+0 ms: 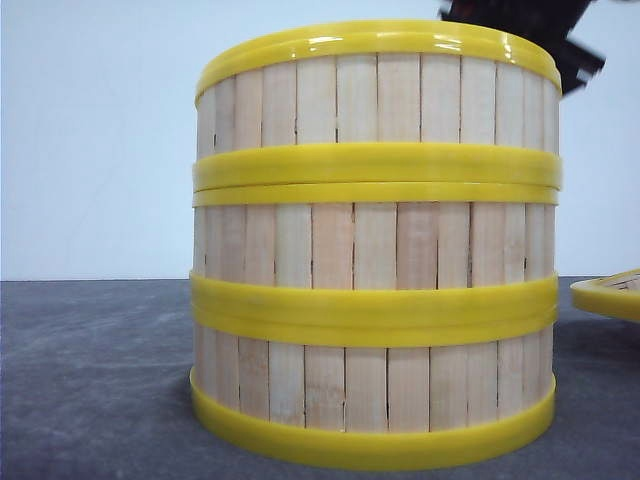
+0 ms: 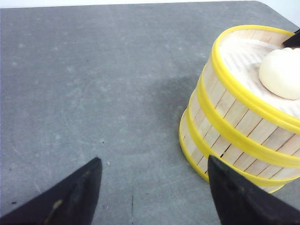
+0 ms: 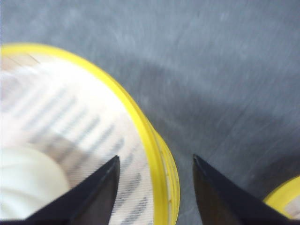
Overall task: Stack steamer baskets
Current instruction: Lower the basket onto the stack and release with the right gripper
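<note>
Three steamer baskets stand stacked in the middle of the front view: top [image 1: 375, 95], middle [image 1: 375, 240], bottom [image 1: 375, 385]. The stack [image 2: 234, 126] also shows in the left wrist view, with a white bun [image 2: 281, 72] lying in the top basket. My left gripper [image 2: 153, 161] is open over bare table beside the stack's base, touching nothing. My right gripper [image 3: 155, 158] is open above the top basket [image 3: 70, 117]; one finger is over its inside, the other outside its yellow rim [image 3: 152, 136]. Nothing is held between them. Part of the right arm [image 1: 530, 25] shows behind the stack.
A shallow yellow-rimmed lid [image 1: 610, 295] lies on the grey table [image 1: 90, 380] to the right of the stack; its edge [image 3: 283, 197] shows in the right wrist view. A white wall stands behind the table.
</note>
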You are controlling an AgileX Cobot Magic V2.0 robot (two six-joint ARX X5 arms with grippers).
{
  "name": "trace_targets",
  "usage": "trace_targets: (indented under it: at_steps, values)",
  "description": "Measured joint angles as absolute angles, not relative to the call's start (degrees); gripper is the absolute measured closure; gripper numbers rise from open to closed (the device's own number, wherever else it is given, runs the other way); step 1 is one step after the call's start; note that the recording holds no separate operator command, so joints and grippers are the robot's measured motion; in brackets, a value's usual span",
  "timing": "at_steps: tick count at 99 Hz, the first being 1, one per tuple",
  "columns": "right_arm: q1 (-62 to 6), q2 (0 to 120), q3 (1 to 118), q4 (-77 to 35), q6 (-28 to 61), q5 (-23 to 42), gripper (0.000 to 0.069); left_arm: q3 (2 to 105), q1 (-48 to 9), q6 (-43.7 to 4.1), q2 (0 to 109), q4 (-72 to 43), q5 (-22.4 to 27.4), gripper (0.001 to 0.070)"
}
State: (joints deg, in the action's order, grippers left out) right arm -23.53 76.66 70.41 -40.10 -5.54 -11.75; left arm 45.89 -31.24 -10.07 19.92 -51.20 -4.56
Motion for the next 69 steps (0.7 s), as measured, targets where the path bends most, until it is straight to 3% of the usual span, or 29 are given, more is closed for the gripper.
trace_targets:
  at_steps: [17,44,69]
  values:
    - [-22.7,69.84,71.75,-39.79,-6.61,-9.91,0.0395,45.89,-31.24,-10.07,19.92,-51.24,-4.56,0.0278]
    - [-19.18,60.97,71.77,-48.05,-7.92,-0.19,0.0395,45.89,-31.24,-10.07,19.92,-51.27,-4.54,0.0278]
    - [-11.05,62.74,71.85,-56.14,-7.31,0.1,0.0394,45.89,-31.24,-10.07,19.92,-51.33,-4.56,0.0278]
